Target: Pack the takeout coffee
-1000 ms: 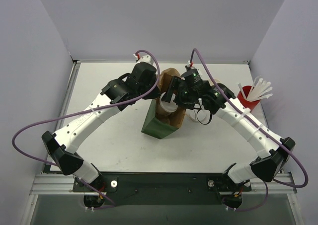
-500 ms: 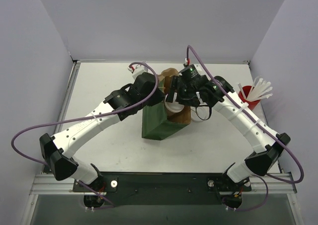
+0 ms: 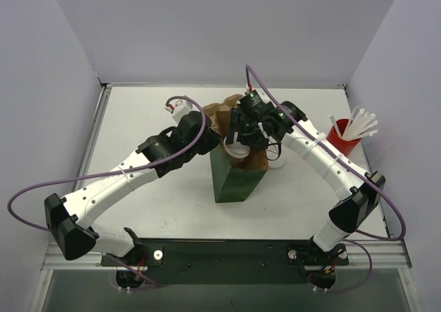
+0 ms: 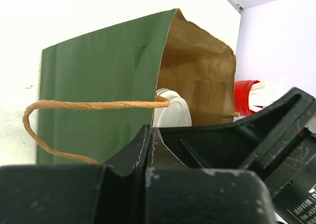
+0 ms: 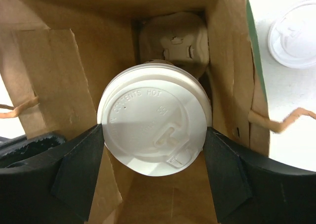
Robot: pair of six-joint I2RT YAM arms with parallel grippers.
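Note:
The takeout coffee point(image 5: 154, 117), a white paper cup with a flat white lid, sits between my right gripper's point(image 5: 155, 135) black fingers point(image 5: 79, 164). It is inside the mouth of a green paper bag with a brown inside point(image 5: 59, 70). A cardboard cup carrier point(image 5: 173, 38) lies deeper in the bag. In the top view my right gripper point(image 3: 238, 143) holds the cup point(image 3: 236, 149) at the bag's point(image 3: 238, 178) open top. My left gripper point(image 3: 210, 126) is shut on the bag's left rim. In the left wrist view the green bag point(image 4: 103, 80), its twisted handle point(image 4: 74, 105) and the cup's lid point(image 4: 173, 112) show above my shut left gripper point(image 4: 150, 135).
A red cup of white straws point(image 3: 342, 136) stands at the right, also in the left wrist view point(image 4: 244, 95). A loose white lid point(image 5: 296, 33) lies on the table right of the bag point(image 3: 275, 159). The bag's second handle point(image 5: 284, 122) hangs outside.
Both grippers have moved down and the bag has turned more upright. My right gripper has carried the cup farther into the bag's mouth. The left gripper still holds the rim.

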